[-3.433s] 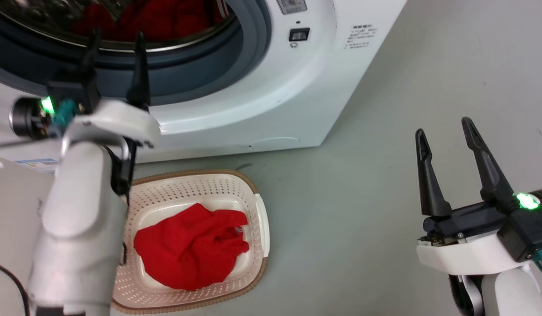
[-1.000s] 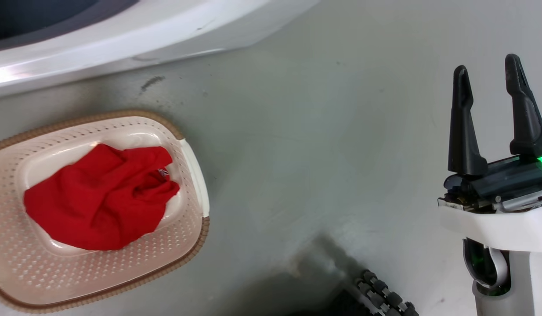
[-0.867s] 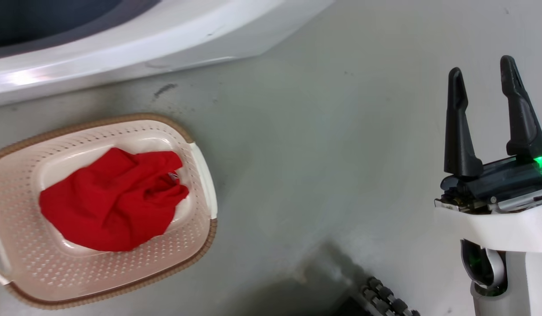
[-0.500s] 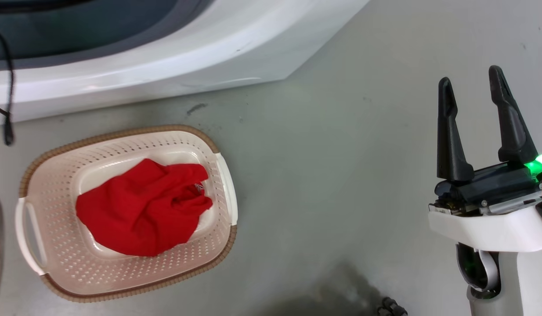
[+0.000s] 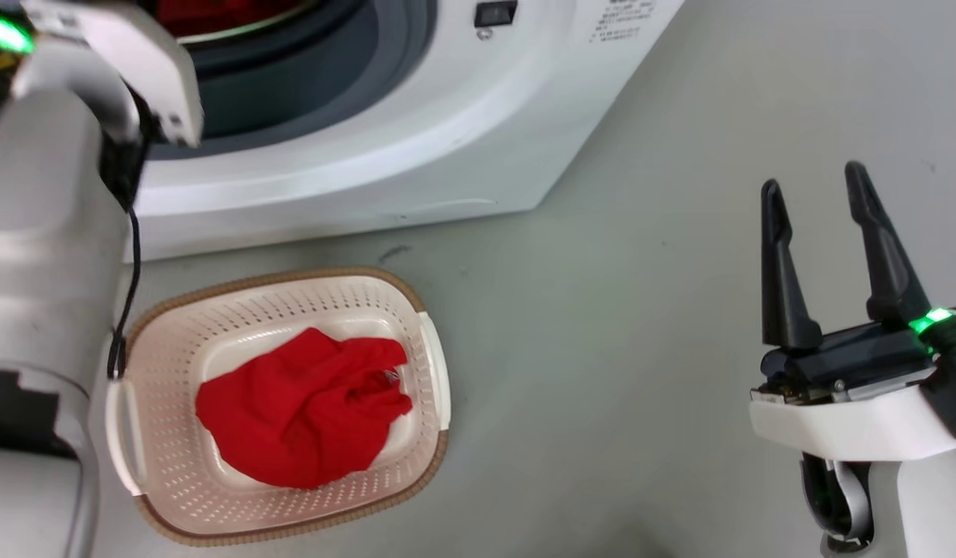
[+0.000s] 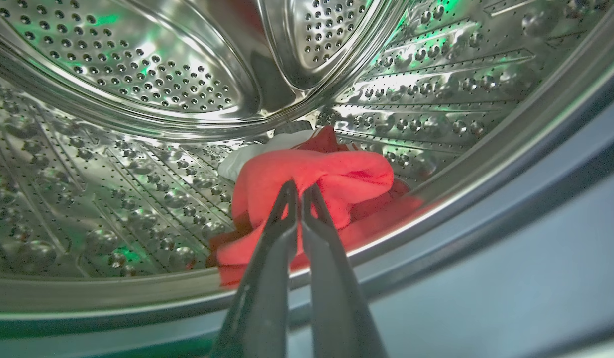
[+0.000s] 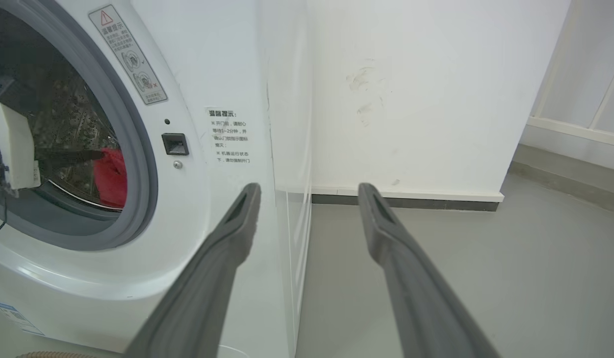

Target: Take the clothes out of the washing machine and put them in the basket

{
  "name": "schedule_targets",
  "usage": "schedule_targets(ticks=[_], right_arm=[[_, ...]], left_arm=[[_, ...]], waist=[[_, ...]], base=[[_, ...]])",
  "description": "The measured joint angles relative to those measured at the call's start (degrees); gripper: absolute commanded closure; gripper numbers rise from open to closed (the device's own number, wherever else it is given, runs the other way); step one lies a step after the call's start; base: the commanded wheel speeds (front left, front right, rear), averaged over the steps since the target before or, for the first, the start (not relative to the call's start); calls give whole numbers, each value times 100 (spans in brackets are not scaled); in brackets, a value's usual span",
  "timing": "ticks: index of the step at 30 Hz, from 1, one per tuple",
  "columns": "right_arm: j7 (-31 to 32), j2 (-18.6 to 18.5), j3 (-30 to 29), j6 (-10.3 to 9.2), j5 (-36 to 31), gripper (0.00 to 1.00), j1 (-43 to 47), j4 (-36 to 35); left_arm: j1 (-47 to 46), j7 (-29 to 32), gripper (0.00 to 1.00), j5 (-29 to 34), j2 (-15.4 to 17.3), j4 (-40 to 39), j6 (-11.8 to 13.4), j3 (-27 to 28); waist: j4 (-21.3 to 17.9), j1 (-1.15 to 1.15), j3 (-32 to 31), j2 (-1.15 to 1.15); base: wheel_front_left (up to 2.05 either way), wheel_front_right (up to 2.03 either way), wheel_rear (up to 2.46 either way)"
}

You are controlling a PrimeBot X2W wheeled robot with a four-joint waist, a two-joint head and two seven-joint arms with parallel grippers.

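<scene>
**Asker:** Red cloth: where does it lie?

**Watcher:** One crumpled red garment (image 5: 304, 407) sits in the cream basket (image 5: 168, 496), lower left of the head view, with a small logo at its right edge. The basket stands on the grey floor (image 5: 602, 325) just in front of the washing machine (image 5: 416, 132), which spans the upper left and centre.

**Asker:** And the other piece?

**Watcher:** The other red garment (image 6: 337, 174) is inside the perforated steel drum (image 6: 138, 79), heaped low near the front lip, at the centre of the left wrist view. A white part (image 6: 257, 151) shows behind it, towards the drum's back.

**Asker:** What about the left gripper?

**Watcher:** The left gripper (image 6: 299, 188) reaches into the drum. Its two dark fingers are pressed together, tips clamped on a raised fold of the other red garment. In the head view its pale forearm (image 5: 44, 232) rises along the left edge to the opening, near the grey rubber gasket (image 5: 369, 70), with a black cable (image 5: 129, 294) hanging beside it.

**Asker:** And the right one?

**Watcher:** The right gripper (image 5: 813, 177) hovers at the lower right over the floor, well apart from basket and machine. Its fingers are spread wide, released. A green light (image 5: 931, 318) glows at its wrist. Its own camera looks between the fingers at the machine's side and a white wall (image 7: 411, 89).
</scene>
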Motion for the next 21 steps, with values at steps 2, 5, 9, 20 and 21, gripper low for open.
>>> schedule_targets(ticks=[2,5,9,20,21], right_arm=[[0,1,1,0,-14,0,53,26],[0,0,2,0,-56,0,147,60],[0,2,-11,0,-123,0,242,102],[0,1,-14,0,-190,0,619,226],[0,2,-13,0,-191,0,651,241]], left_arm=[[257,-185,100,-132,-13,-67,0,-79],[584,-394,100,-274,-44,-223,-1,-193],[961,-556,100,-346,-69,-500,0,-255],[2244,-611,100,-334,-10,-2257,263,16],[2386,-611,100,-330,9,-2432,296,35]], waist=[[58,0,-138,0],[164,0,-345,0],[308,0,-615,0],[586,-1,-1395,0],[602,-1,-1465,0]], base=[[0,0,0],[0,0,0],[0,0,0],[0,0,0],[0,0,0]])
